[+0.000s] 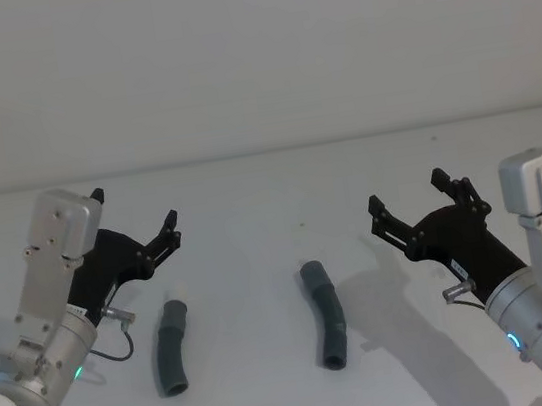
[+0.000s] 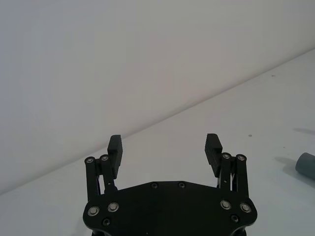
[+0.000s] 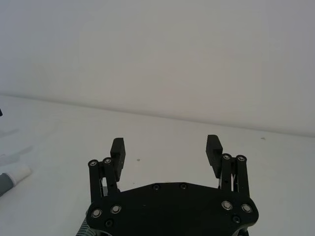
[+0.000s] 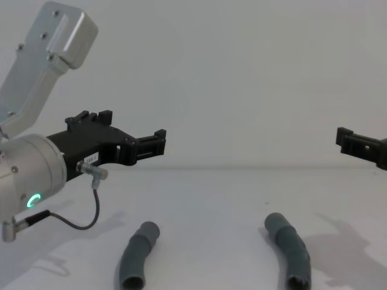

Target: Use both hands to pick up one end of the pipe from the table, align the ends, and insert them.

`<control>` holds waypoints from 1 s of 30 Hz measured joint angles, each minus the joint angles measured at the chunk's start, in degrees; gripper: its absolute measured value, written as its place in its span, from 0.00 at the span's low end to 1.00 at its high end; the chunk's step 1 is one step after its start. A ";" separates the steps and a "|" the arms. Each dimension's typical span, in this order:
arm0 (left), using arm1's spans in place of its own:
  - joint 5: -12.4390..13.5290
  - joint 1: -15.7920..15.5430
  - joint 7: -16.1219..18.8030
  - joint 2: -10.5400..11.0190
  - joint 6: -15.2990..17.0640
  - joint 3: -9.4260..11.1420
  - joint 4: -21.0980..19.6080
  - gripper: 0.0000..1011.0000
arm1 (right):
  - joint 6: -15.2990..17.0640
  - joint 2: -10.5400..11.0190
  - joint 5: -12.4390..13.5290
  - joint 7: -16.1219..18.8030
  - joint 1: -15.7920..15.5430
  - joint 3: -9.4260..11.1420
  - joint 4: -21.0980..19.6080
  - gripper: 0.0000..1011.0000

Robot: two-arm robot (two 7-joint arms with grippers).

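Two dark grey pipe pieces lie apart on the table [image 1: 269,405]. The left piece [image 1: 171,350] has a white plug tip [image 1: 174,305] at its far end. The right piece [image 1: 325,316] is curved, with smooth dark cuffs. My left gripper [image 1: 136,214] hovers open above and behind the left piece, holding nothing. My right gripper [image 1: 407,194] hovers open to the right of the right piece, also holding nothing. In the chest view both pieces [image 4: 138,257] [image 4: 291,249] rest below the raised left gripper [image 4: 133,127] and right gripper [image 4: 351,142].
A pale wall [image 1: 250,54] rises behind the table's far edge. In the left wrist view, a dark cuff end [image 2: 306,164] shows beyond the open left gripper [image 2: 164,142]. In the right wrist view, the white tip [image 3: 17,174] lies off to the side of the open right gripper [image 3: 165,145].
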 joint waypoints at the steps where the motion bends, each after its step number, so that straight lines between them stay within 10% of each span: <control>1: 0.00 0.00 0.00 0.00 0.00 0.00 0.00 0.99 | 0.00 0.00 0.00 0.00 0.00 0.00 0.00 0.99; 30: 0.00 0.00 0.00 0.00 0.00 0.00 0.00 0.99 | 0.00 0.00 0.00 0.00 0.00 0.00 0.00 0.99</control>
